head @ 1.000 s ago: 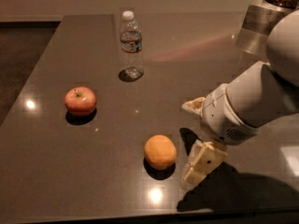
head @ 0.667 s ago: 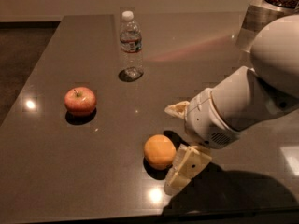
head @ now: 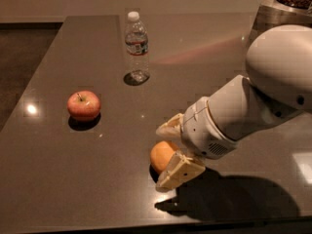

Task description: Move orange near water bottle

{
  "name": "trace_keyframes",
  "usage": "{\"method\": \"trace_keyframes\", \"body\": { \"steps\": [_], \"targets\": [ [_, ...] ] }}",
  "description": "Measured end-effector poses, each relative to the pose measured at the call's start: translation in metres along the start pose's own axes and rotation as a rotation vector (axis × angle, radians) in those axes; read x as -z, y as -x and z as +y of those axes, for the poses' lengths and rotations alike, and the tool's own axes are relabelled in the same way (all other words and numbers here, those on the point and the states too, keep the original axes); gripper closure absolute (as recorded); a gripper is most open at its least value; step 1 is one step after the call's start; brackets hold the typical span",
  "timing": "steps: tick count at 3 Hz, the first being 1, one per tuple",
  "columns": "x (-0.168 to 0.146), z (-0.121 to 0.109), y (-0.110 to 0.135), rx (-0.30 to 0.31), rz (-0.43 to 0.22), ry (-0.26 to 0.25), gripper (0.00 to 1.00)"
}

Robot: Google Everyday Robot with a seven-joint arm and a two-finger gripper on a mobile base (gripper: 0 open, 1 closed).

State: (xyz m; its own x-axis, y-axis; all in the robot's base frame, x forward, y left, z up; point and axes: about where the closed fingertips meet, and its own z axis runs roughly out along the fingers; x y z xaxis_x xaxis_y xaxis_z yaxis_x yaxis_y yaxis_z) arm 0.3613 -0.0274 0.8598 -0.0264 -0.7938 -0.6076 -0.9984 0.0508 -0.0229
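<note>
Claw [head: 160, 158] astride orange [head: 158, 153], prob. spread, water bottle [head: 135, 46] upright

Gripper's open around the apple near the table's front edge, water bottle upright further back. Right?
Wrong fruit. The camera view shows the gripper open around the orange near the table's front edge. The apple sits apart to the left, untouched. The water bottle is upright further back, as you said.

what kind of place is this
Probably a break-room or kitchen counter: a dark countertop holding an apple, orange and water bottle, a metal bin behind. The tool straddles the orange.
</note>
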Motion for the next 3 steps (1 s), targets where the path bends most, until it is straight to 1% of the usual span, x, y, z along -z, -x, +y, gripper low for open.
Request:
{"method": "trace_keyframes", "body": {
  "steps": [1,2,3],
  "targets": [
    [0.002,-0.002,-0.001,0.002,0.008,0.002,0.5],
    [0.008,-0.014,0.004,0.0,0.045,-0.005,0.72],
    [0.022,-0.047,0.018,-0.015,0.1,-0.03,0.95]
  ]
}}
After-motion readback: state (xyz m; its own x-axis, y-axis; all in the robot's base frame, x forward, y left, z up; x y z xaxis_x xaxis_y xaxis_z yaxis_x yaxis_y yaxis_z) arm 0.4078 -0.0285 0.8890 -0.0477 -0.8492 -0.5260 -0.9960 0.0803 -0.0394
